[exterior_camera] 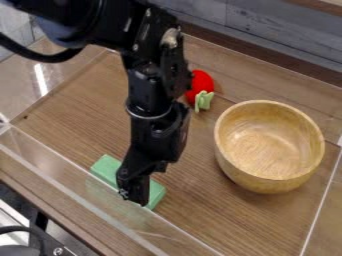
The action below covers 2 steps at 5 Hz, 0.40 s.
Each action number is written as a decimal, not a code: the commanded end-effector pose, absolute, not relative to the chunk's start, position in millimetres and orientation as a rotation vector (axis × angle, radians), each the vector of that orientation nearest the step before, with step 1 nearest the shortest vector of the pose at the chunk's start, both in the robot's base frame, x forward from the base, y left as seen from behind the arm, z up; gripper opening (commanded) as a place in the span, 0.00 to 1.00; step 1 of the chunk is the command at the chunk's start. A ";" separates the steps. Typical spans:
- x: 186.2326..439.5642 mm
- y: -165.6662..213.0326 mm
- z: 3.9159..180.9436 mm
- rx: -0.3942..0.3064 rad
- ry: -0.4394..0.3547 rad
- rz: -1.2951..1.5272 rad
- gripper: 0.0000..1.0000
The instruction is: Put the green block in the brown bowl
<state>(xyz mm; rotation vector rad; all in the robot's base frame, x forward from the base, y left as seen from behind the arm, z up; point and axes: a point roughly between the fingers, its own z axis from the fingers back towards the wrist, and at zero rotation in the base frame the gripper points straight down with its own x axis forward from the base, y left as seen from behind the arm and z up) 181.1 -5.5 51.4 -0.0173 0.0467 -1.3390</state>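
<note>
The green block (110, 167) lies flat on the wooden table near the front left. My gripper (135, 187) points straight down right over the block's middle, its fingers open and straddling the block, which is partly hidden by them. I cannot tell whether the fingers touch it. The brown bowl (271, 144) stands empty to the right, well apart from the gripper.
A small red rounded object (201, 82) with a green stem (206, 99) sits behind the arm, left of the bowl. Clear plastic walls (54, 165) enclose the table on the front and left sides.
</note>
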 end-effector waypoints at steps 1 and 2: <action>186.9 6.7 42.6 -0.024 0.030 -1.316 1.00; 189.6 16.6 39.1 -0.025 0.032 -1.293 0.00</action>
